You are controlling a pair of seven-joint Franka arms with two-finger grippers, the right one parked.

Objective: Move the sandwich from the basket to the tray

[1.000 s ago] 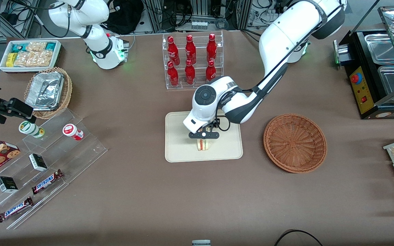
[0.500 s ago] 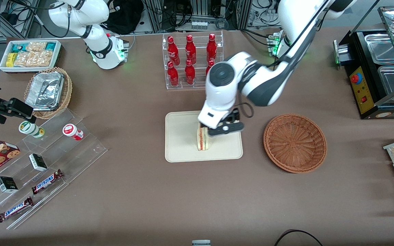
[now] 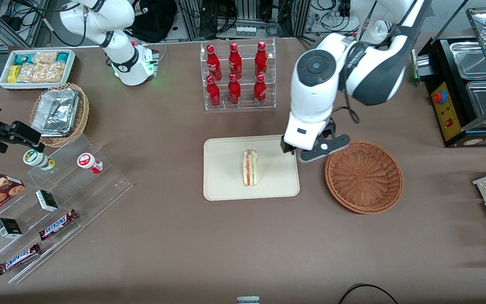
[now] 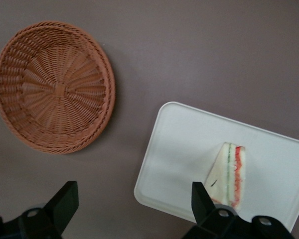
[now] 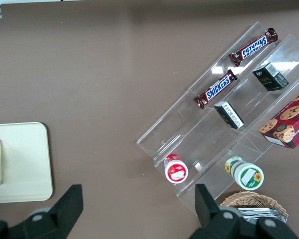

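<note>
Front view: tray (image 3: 226,185) lies flat on the brown tabletop (image 3: 184,245), nearer the camera than the clear rack of red bottles (image 3: 236,76). Sandwich (image 3: 250,167) stands on the tray on its edge, near the tray's middle, the red-orange and green filling stripes facing up; nothing touches it. Claw (image 3: 310,153) of the left arm hangs above the tabletop over the gap between tray and basket (image 3: 364,176), at the tray's corner toward the working arm's end. Claw is released, fingers spread apart with nothing between them. Basket sits just beside the tray, not touching it, and holds nothing.

Left wrist view: basket (image 4: 55,87) seen from above, bare woven bottom. Tray (image 4: 189,144) beside it with a strip of tabletop between. Sandwich (image 4: 228,174) on the tray, layers visible along the cut edge. The two dark fingertips (image 4: 64,199) stand wide apart, well above the surface, clear of both tray and basket.
</note>
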